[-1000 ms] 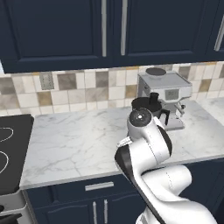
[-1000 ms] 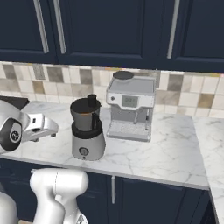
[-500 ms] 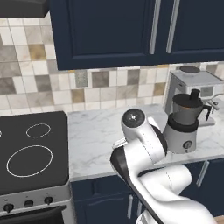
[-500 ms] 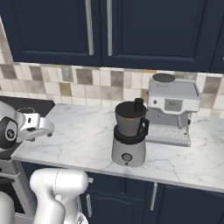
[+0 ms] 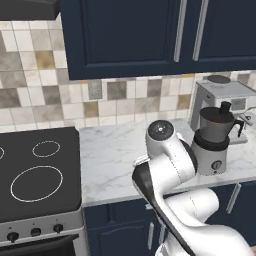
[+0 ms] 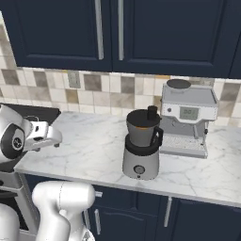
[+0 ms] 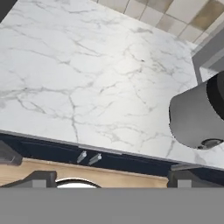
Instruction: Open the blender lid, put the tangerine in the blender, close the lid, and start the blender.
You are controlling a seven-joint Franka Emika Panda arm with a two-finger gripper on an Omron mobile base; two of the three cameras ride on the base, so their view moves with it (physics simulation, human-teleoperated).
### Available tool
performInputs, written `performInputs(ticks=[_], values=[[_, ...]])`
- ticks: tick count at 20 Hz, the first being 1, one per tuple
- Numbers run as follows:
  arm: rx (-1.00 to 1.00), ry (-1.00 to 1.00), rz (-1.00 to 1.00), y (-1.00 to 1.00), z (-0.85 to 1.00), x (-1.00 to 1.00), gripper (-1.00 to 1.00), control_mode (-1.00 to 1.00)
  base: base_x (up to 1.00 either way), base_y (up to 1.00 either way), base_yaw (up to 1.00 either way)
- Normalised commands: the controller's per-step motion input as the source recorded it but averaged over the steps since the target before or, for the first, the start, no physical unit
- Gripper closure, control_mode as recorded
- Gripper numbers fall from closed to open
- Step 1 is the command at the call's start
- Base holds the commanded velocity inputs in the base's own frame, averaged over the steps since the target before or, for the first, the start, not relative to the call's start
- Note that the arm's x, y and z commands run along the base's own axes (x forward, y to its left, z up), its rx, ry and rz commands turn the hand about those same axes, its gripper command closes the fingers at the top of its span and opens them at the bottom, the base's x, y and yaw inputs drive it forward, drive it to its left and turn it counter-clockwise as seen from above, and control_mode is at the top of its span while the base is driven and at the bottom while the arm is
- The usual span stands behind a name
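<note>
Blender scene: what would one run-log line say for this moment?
blender: on counter | lid: on jar | gripper: open, empty | coffee machine: behind blender

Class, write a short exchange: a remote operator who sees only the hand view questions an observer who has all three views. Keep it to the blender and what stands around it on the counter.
Operator: I see the blender only as a grey base. Is its lid on?
Observer: Yes, the blender lid sits on the jar, knob upright.
Operator: What is the grey corner behind it?
Observer: A boxy silver coffee machine, standing against the tiled wall just past the blender.
Operator: And at the other end of the counter?
Observer: A stove with a black cooktop adjoins it.
</note>
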Motion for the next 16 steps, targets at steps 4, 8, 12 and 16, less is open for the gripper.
performInputs(ticks=[4, 8, 12, 16], values=[[0.26, 0.0, 0.0, -0.97, 0.0, 0.19, -1.0, -1.0, 0.0, 0.0, 0.0], [0.36, 0.0, 0.0, -1.0, -0.01, 0.32, -1.0, -1.0, 0.0, 0.0, 0.0], [0.36, -0.01, 0.04, -1.0, -0.23, 0.09, -1.0, -1.0, 0.0, 0.0, 0.0], [0.33, -0.12, 0.15, -0.92, -0.46, -0.06, -1.0, -1.0, 0.0, 0.0, 0.0]])
